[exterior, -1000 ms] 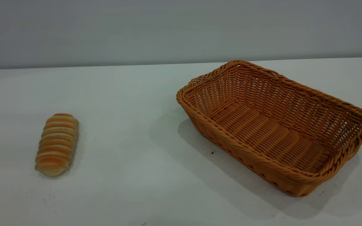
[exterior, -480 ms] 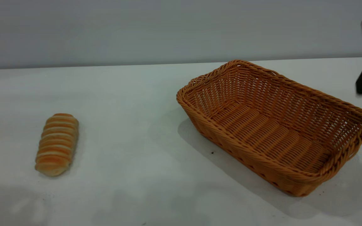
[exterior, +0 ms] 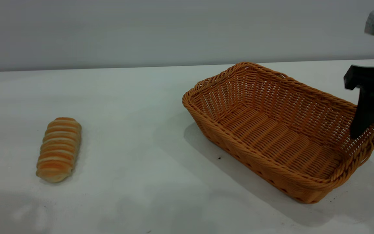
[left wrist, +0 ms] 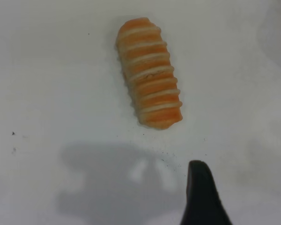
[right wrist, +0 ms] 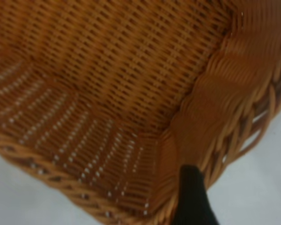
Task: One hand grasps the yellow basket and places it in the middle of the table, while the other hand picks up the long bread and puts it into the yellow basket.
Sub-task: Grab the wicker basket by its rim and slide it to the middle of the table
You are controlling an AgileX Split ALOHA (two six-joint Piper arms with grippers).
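Nearest, the long bread lay untouched at the left of the table, with the left gripper hovering near 1 rounded end; it was open. Farther right, the yellow basket sat off-centre, and the right gripper hung spread astride its right-hand rim, holding nothing. Grasping the basket looked to be the step in hand, and the next move called for closing on that rim.
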